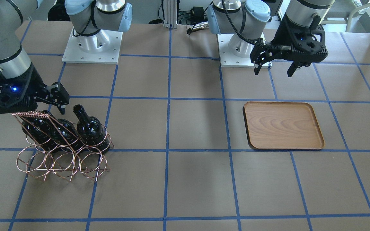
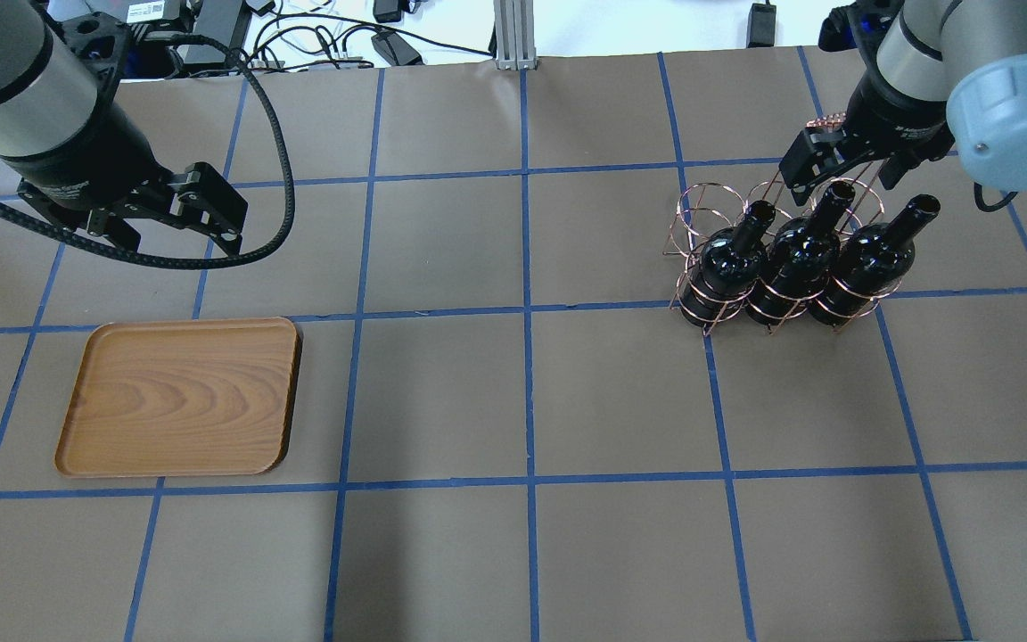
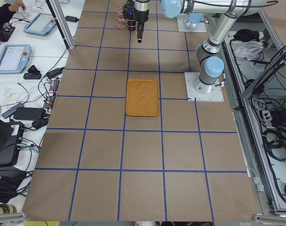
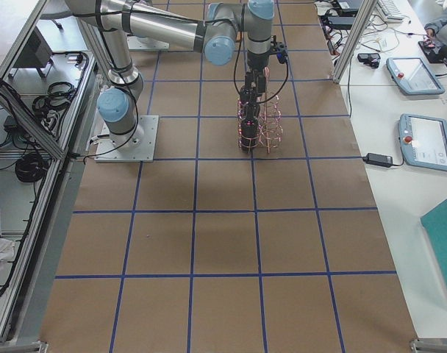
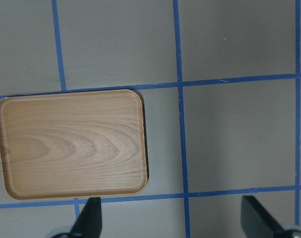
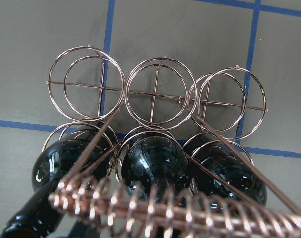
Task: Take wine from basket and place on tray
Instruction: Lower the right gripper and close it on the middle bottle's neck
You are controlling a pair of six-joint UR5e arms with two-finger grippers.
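Note:
Three near-black wine bottles [image 2: 799,254] lean in the near row of the copper wire basket [image 2: 718,205]; its far row of rings is empty. My right gripper [image 2: 843,169] is open and hovers over the coiled handle [image 6: 180,210], its fingers on either side of the middle bottle's neck [image 2: 834,201] and holding nothing. In the front view the right gripper [image 1: 45,107] sits just behind the handle. The wooden tray [image 2: 179,397] lies empty on the table. My left gripper [image 2: 175,232] is open and empty above the table beside the tray [image 5: 71,144].
The brown table [image 2: 522,401] carries a grid of blue tape lines. The two arm bases [image 1: 92,48] stand on white plates at the robot's edge. Cables and an aluminium post [image 2: 509,36] lie beyond the table's far edge.

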